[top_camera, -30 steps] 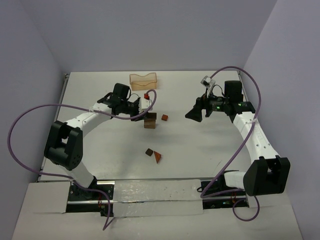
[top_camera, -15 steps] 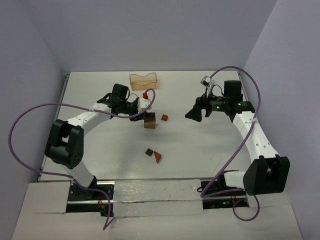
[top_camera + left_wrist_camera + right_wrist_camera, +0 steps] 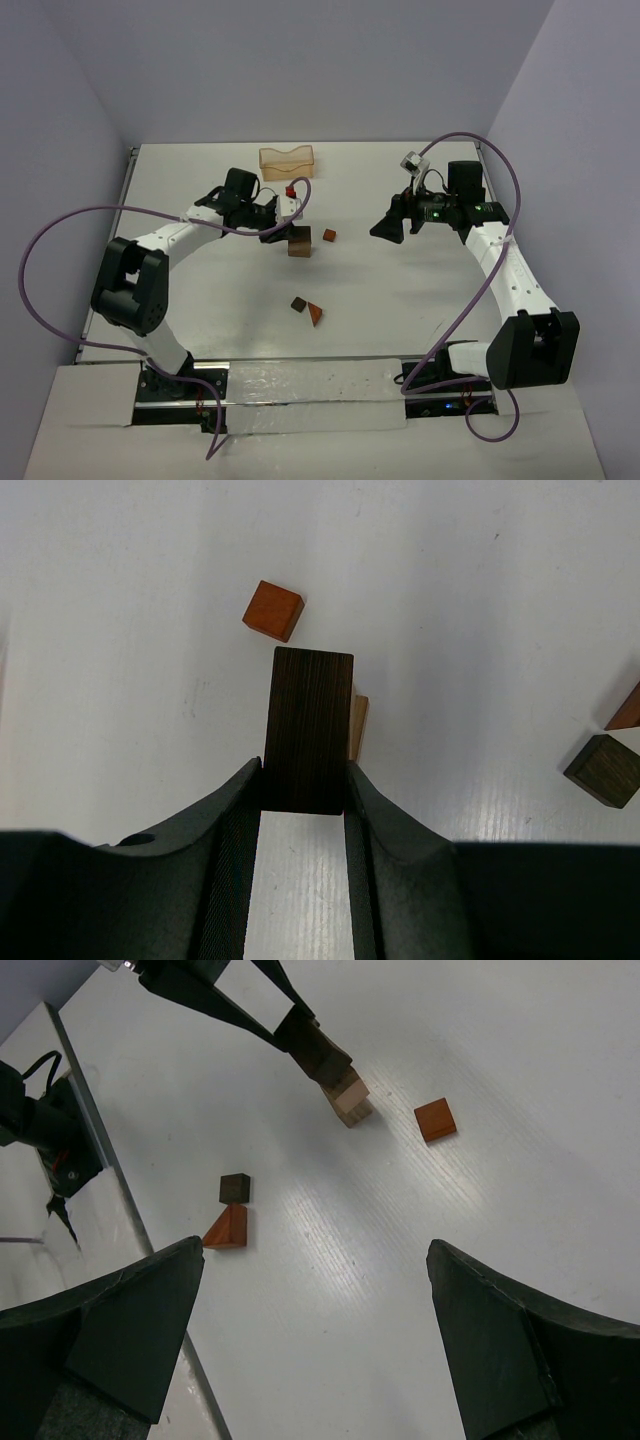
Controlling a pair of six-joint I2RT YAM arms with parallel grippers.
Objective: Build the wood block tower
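left hand (image 3: 305, 780): grips dark block (image 3: 309, 730) over tan block (image 3: 359, 725) | right hand (image 3: 312, 1260): wide open, empty, well apart

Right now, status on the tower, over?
Left gripper shut on dark block, over tan block. Right gripper open, empty. Orange cube beside, apart.

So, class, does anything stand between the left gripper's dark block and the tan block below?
Nothing visible does: the dark block, held by the left gripper, is over the tan block; the orange cube lies aside.
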